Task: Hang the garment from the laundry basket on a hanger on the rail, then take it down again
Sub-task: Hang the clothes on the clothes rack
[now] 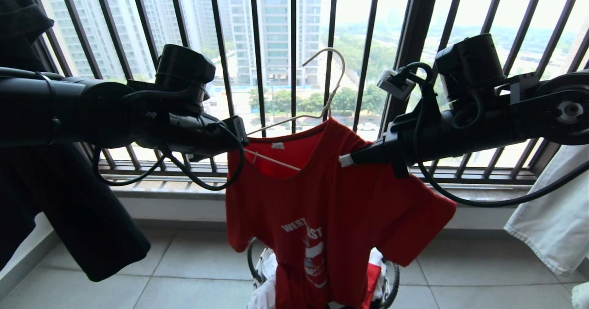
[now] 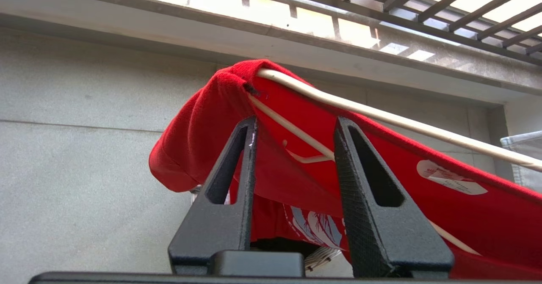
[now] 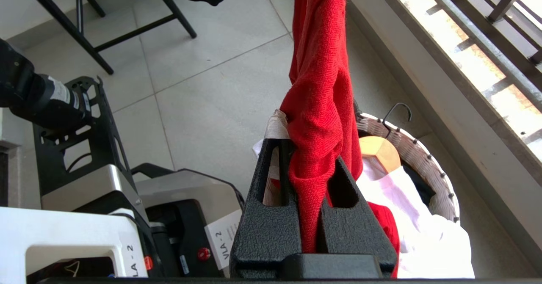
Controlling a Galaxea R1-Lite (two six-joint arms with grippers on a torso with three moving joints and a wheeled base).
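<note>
Left gripper (image 2: 294,125) parted beside the cream hanger (image 2: 381,117) inside the red T-shirt (image 1: 331,207). Right gripper (image 3: 311,159) clamped on the shirt's shoulder, above the laundry basket (image 3: 427,161).

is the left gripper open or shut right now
Open. In the left wrist view the left gripper has its jaws standing apart, with the red T-shirt and the hanger just beyond them, ungripped.
</note>
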